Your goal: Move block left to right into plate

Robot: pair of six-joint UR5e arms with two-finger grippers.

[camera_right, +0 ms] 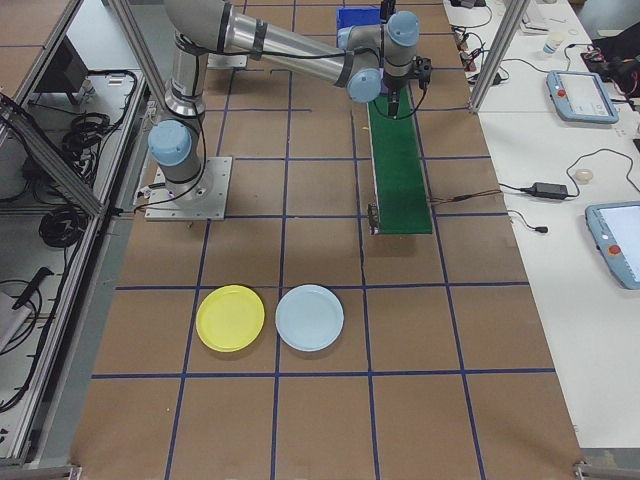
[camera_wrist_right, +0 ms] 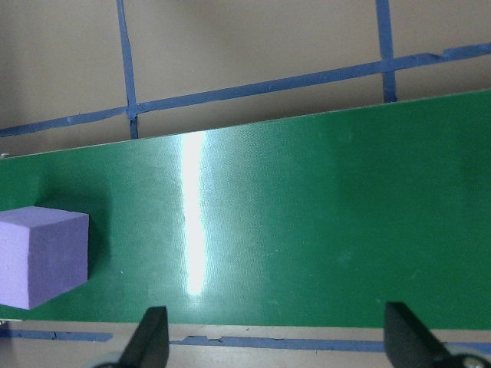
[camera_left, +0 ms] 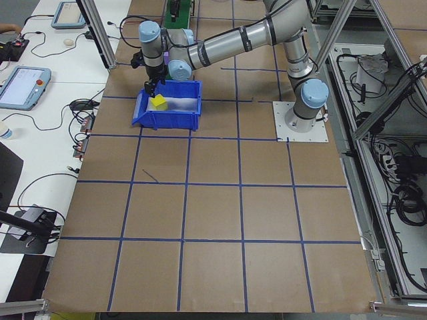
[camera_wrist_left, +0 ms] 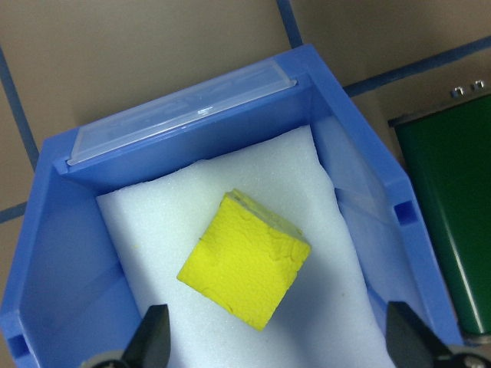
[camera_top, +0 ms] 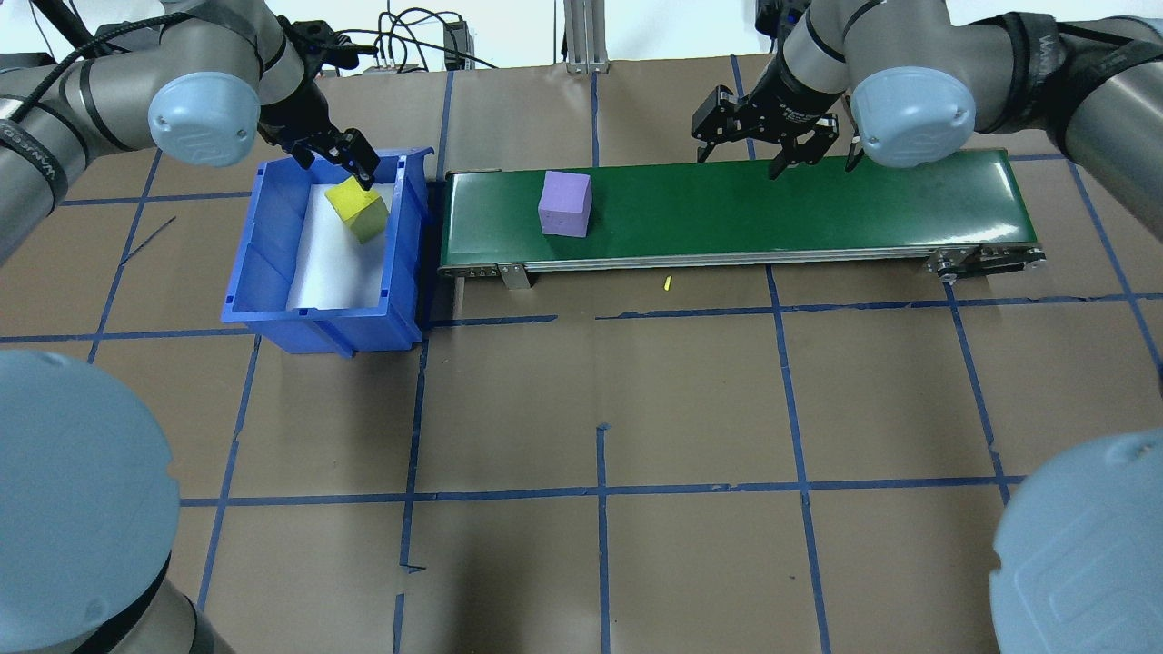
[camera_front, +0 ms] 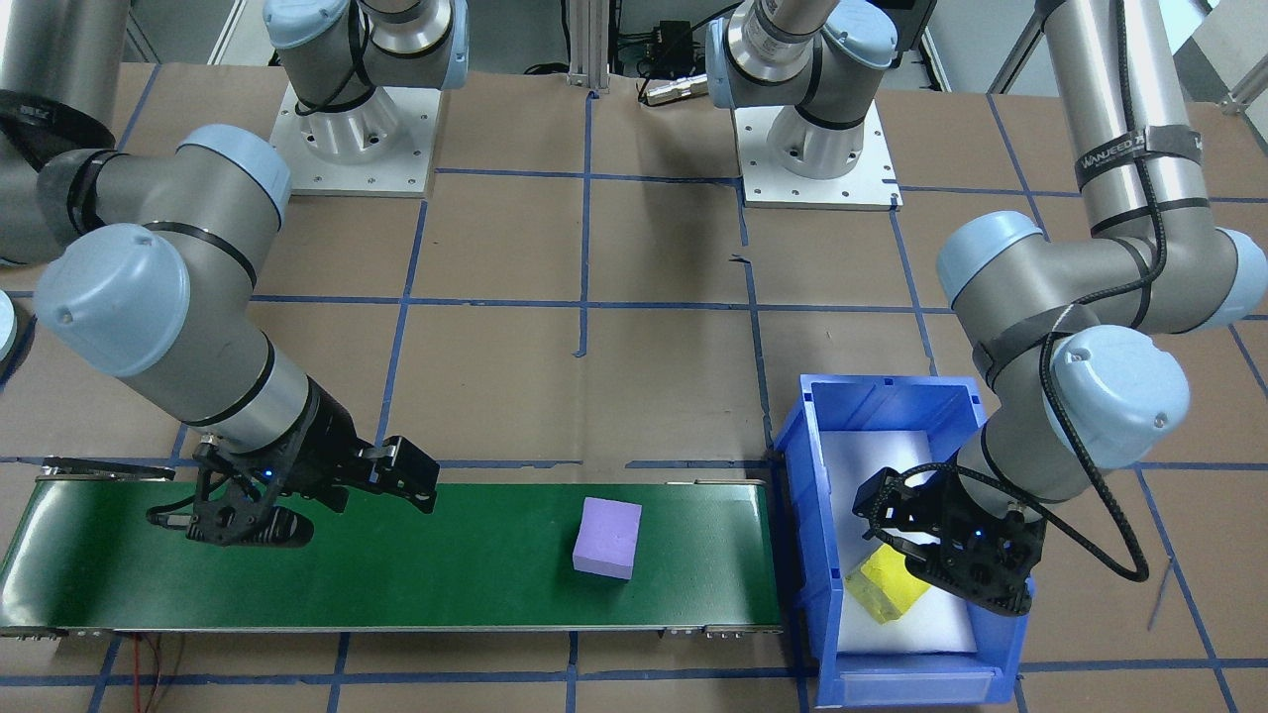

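Foam seems the likely stuff of the yellow block (camera_wrist_left: 244, 268), judging by its dimpled top, so it should be light and a little squashy, best taken across two flat opposite faces, not corner to corner. It lies turned on the diagonal on the white padding inside the blue bin (camera_wrist_left: 46, 253), roughly at the middle of the floor in the left wrist view, touching no wall. The left gripper (camera_top: 338, 156) hangs just over it with fingers spread wide and nothing between them; in the wrist view the two fingertips (camera_wrist_left: 153, 337) show at about 7 and 5 o'clock, the block between and ahead of them. Off at 3 o'clock from the bin in the overhead view runs the green conveyor belt (camera_top: 818, 209), with a purple block (camera_top: 565, 203) resting near its bin end. The right gripper (camera_top: 774, 145) hovers above the belt further along, also open and empty, well apart from the purple block. Far down the table sit a yellow plate (camera_right: 231, 318) and a pale blue plate (camera_right: 309, 318), side by side, just short of touching
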